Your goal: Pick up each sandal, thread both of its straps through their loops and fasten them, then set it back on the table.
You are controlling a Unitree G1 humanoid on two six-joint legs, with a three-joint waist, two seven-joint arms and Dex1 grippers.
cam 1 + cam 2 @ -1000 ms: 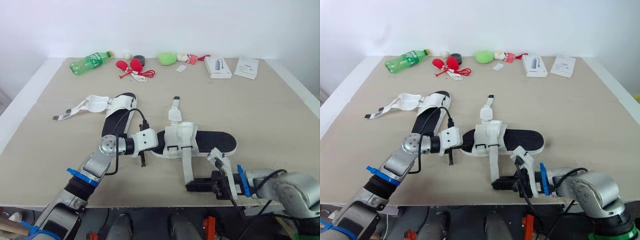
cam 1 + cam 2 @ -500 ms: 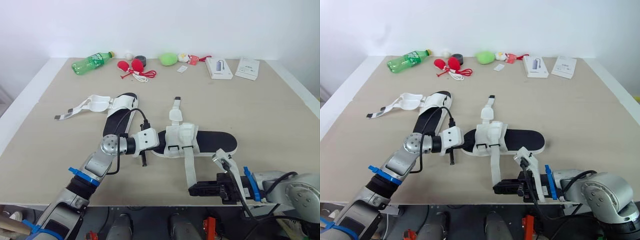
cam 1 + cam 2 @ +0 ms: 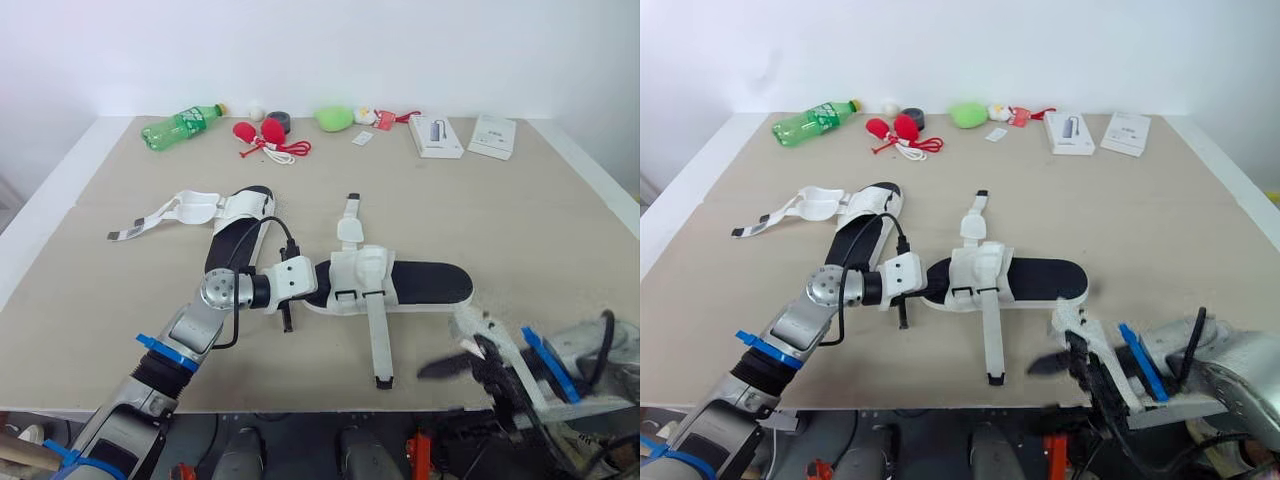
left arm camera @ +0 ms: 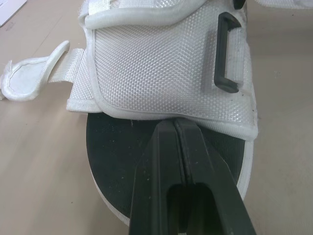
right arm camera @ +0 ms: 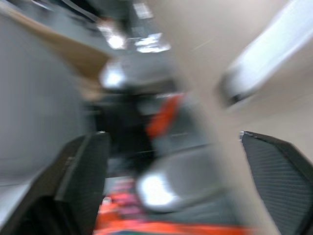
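One white sandal with a black sole (image 3: 420,284) lies at the table's centre. Its long strap (image 3: 376,340) lies flat, running to the front edge, and a shorter strap (image 3: 348,216) points to the back. My left gripper (image 4: 174,128) is shut, its tip pressed on the black sole just under the white upper (image 4: 156,63) with its black loop (image 4: 227,54). My right gripper (image 3: 465,372) hangs open at the table's front edge, right of the strap's tip and holding nothing. The second sandal (image 3: 236,232) lies to the left, its strap (image 3: 160,215) spread out leftward.
Along the back of the table lie a green bottle (image 3: 180,125), red items with a cord (image 3: 262,134), a dark tape roll (image 3: 278,119), a green object (image 3: 335,117), a white box (image 3: 436,135) and a booklet (image 3: 493,135).
My right gripper has opened, let go of the long strap's tip and risen a little, swinging right at the front edge. The strap now lies on the table. The left arm has not moved.
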